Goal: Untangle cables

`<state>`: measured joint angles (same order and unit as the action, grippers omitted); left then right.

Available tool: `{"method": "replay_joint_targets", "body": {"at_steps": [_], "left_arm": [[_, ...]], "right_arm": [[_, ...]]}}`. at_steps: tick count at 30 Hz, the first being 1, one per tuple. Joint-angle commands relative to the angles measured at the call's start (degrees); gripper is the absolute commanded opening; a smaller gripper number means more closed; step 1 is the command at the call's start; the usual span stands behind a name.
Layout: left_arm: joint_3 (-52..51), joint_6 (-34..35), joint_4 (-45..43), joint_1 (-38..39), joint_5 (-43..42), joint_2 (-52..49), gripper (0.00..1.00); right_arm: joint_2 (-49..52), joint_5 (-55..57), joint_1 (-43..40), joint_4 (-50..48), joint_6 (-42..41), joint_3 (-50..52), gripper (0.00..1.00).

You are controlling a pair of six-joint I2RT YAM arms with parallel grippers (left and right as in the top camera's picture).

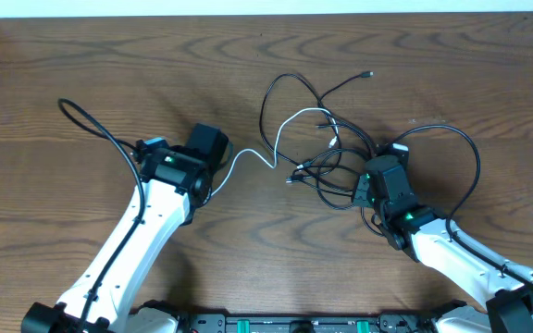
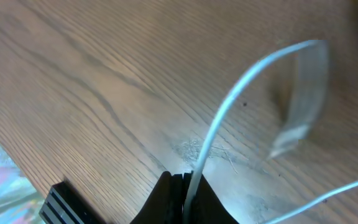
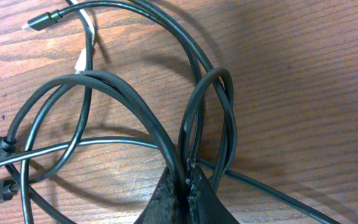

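Note:
The cables lie tangled at mid-table: several black cables [image 1: 327, 153] loop over each other, one plug end [image 1: 368, 73] reaching toward the far side. A white cable [image 1: 276, 153] runs from the tangle leftward to my left gripper [image 1: 218, 159]. In the left wrist view the left gripper [image 2: 188, 177] is shut on the white cable [image 2: 229, 106], which arches up and away over the wood. My right gripper [image 1: 366, 178] sits at the tangle's right edge. Seen from the right wrist, the right gripper [image 3: 186, 168] is shut on a black cable [image 3: 129, 93] among crossing loops and plug ends [image 3: 42, 22].
Thicker black arm wires arc out beside each arm, one at the left [image 1: 91, 125] and one at the right [image 1: 465, 148]. The wooden table's far edge [image 1: 266, 13] runs along the top. A black ribbed block [image 2: 67, 202] shows low in the left wrist view.

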<state>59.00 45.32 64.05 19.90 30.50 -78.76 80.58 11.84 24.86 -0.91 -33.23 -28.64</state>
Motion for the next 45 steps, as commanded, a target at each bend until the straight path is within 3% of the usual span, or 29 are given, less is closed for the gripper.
{"method": "replay_joint_targets", "body": {"at_steps": [1, 7, 8, 9, 20, 21, 25, 34, 37, 39, 42, 45], "left_arm": [[0.31, 1.97, 0.20, -0.37, 2.16, 0.15, 0.08], [0.31, 1.99, -0.13, -0.37, -0.24, 0.15, 0.09], [0.31, 1.99, -0.48, -0.37, -1.44, 0.15, 0.17], [0.31, 1.99, -0.83, -0.37, -2.34, 0.15, 0.17], [0.31, 1.97, -11.96, -0.26, -21.29, 0.13, 0.17], [0.31, 1.97, -12.81, -0.20, -22.12, 0.13, 0.24], [0.31, 2.10, -14.78, -0.15, -22.60, 0.13, 0.30], [0.31, 2.93, -16.24, -0.15, -28.39, 0.09, 0.33], [0.31, -8.02, -20.33, 1.03, -34.40, 0.07, 0.33], [0.31, -15.15, -22.69, 2.82, -36.37, 0.00, 0.40], [0.31, -20.11, -23.82, 4.63, -37.44, -0.02, 0.51], [0.31, -20.74, -25.20, 6.12, -37.62, -0.02, 0.52]], "right_arm": [[-0.76, 1.73, -0.55, 0.33, 0.72, 0.15, 0.01], [-0.76, 1.53, -0.55, 0.28, 0.48, 0.15, 0.01], [-0.76, 1.51, -0.55, 0.28, 0.48, 0.15, 0.01], [-0.76, 1.51, -0.55, 0.28, 0.48, 0.15, 0.01], [-0.76, 1.51, -0.55, 0.28, -0.61, 0.15, 0.06], [-0.76, 1.49, -0.48, 0.28, -0.61, 0.15, 0.07], [-0.76, 1.51, -0.44, 0.28, -0.61, 0.15, 0.10], [-0.76, 1.27, -0.44, 0.26, -0.63, 0.15, 0.36], [-0.76, 1.11, -0.44, 0.24, -0.90, 0.15, 0.46], [-0.76, 1.09, -0.44, 0.26, -2.12, 0.15, 0.56], [-0.76, 1.09, -0.44, 0.28, -2.10, 0.15, 0.63], [-0.76, 1.11, -0.44, 0.28, -2.10, 0.15, 0.68]]}}
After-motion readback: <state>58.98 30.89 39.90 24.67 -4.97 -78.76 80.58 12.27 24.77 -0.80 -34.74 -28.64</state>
